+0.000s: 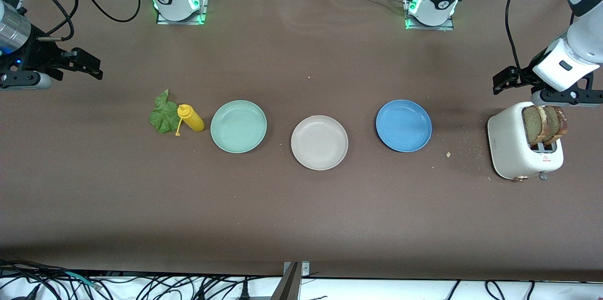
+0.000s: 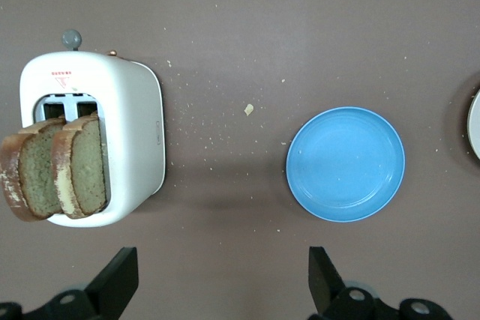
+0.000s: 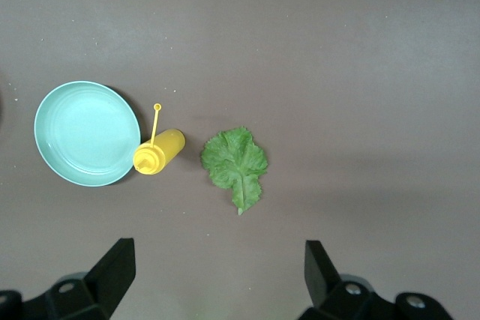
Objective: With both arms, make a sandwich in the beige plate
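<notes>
The beige plate lies bare in the middle of the table, between two other plates. Two toasted bread slices stick up out of a white toaster at the left arm's end. A green lettuce leaf lies flat on the table toward the right arm's end. My left gripper hangs open over bare table beside the toaster, holding nothing. My right gripper hangs open over bare table near the lettuce, also holding nothing.
A mint-green plate and a blue plate flank the beige one. A yellow squeeze bottle lies between the lettuce and the mint-green plate. Crumbs are scattered near the toaster.
</notes>
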Available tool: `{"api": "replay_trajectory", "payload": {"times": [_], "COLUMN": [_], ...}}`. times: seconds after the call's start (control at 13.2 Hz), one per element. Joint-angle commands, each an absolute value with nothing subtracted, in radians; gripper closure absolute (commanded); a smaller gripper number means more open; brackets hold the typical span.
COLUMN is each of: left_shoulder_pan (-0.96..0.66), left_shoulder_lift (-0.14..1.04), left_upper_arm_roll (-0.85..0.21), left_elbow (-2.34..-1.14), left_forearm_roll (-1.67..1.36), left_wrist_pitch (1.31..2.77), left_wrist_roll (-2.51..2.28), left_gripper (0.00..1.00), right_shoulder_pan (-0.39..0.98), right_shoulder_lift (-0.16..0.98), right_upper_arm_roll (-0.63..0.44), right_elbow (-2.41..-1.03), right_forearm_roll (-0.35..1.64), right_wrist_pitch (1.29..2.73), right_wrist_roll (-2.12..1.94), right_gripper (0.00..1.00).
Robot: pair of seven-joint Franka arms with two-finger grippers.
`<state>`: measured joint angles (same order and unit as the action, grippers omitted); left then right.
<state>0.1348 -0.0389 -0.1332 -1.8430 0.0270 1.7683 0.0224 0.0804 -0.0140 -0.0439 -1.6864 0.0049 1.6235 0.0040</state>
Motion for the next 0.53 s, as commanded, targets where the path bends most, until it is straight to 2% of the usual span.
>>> {"api": "replay_trajectory", "payload": {"times": [0.0, 0.46], "left_shoulder_pan": [0.14, 0.138], "left_shoulder_lift": [-0.038, 0.009], "left_upper_arm_roll": [-0.133, -0.133], "left_elbow": [-1.795, -1.663], "left_forearm_roll": [-0.003, 0.011], "left_wrist_pitch": [1.753, 1.592], "left_wrist_roll": [0.034, 0.035], "left_gripper": [0.0, 0.0], "right_shoulder_pan": [0.083, 0.083], "right_shoulder_lift": [-0.017, -0.017], "right_upper_arm_roll": [-0.046, -0.046], "right_elbow": [-1.675, -1.677], "right_forearm_roll": [-0.006, -0.006], "right_wrist_pitch": [1.615, 1.614], "right_wrist_roll": [0.002, 0.002], "right_gripper": [0.0, 0.0]}}
